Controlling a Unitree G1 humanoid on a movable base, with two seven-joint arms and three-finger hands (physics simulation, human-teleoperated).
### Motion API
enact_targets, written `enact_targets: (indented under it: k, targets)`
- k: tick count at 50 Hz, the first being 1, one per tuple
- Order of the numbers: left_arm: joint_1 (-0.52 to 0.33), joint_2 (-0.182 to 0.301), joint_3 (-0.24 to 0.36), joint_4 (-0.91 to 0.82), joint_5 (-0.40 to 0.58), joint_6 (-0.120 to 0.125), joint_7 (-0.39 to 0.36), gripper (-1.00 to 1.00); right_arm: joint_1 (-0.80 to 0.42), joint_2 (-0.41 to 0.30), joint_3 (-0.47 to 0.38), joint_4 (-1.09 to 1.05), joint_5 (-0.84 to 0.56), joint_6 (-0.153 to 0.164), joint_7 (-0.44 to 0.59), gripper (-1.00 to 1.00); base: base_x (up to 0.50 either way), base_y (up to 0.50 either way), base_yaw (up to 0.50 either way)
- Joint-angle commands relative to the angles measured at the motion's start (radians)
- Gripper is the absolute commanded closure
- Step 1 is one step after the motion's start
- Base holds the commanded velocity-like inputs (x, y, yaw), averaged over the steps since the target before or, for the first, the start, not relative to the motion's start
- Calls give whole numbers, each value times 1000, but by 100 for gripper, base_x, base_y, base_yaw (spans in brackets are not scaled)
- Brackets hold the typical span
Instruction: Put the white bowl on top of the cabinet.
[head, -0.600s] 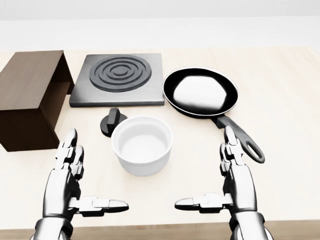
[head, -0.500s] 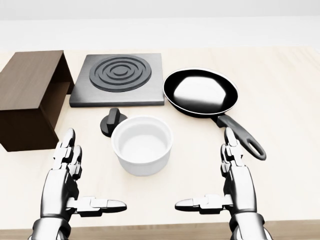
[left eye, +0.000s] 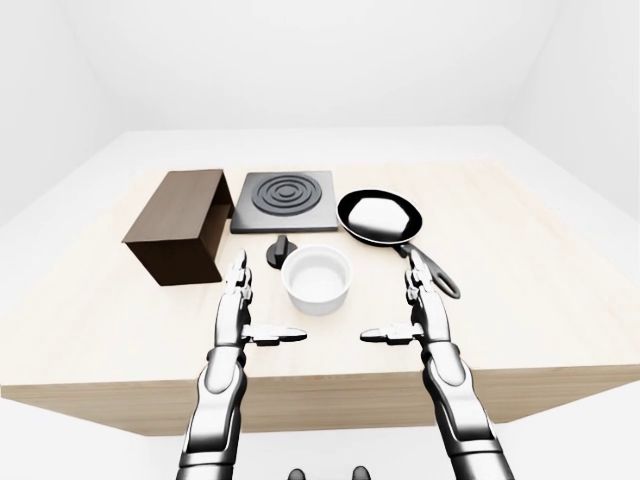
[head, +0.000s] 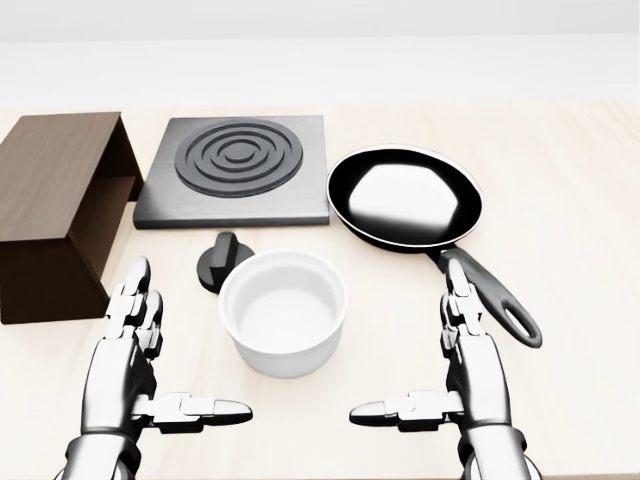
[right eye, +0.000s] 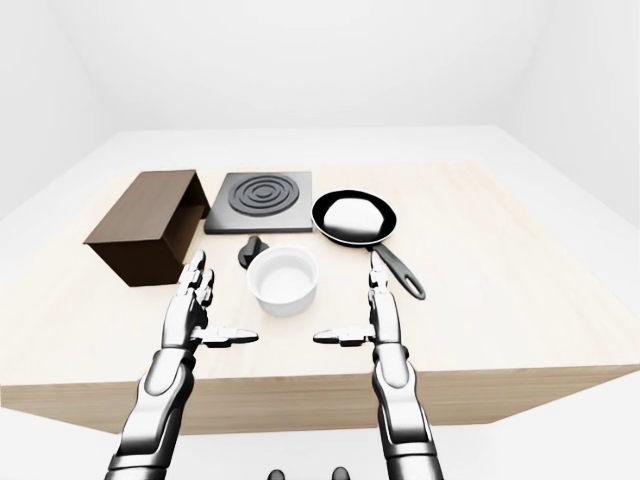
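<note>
I'm holding both the left hand (head: 135, 365) and right hand (head: 465, 365) spread, grasping nothing; the white bowl (head: 283, 311) is sitting ungrasped right of the cabinet (head: 55, 205).

No writing to read anywhere here: no labels, brands, numbers or signs on any surface in any of the three views.
</note>
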Motion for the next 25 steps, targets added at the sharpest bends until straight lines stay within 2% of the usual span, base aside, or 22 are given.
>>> enact_targets:
  k: [1,11,16,17,25]
  targets:
    - [-1,0,-1,4,5,-2,0,-100,8,1,5,-15,-4,6,4,-100,24,0,0]
    - [-1,-2,-8,12,13,-6,2,-100,13,2,8,-20,-7,4,7,-100,25,0,0]
    - [9,-3,-12,-8,17,3,0,-100,20,3,11,-27,-4,4,14,-100,5,0,0]
    - [41,-2,-22,-67,25,25,-8,-100,20,4,11,-26,-3,0,14,-100,0,0,0]
    - [93,-8,-47,-140,73,29,-4,-100,16,3,7,-20,-2,-6,9,-100,0,0,0]
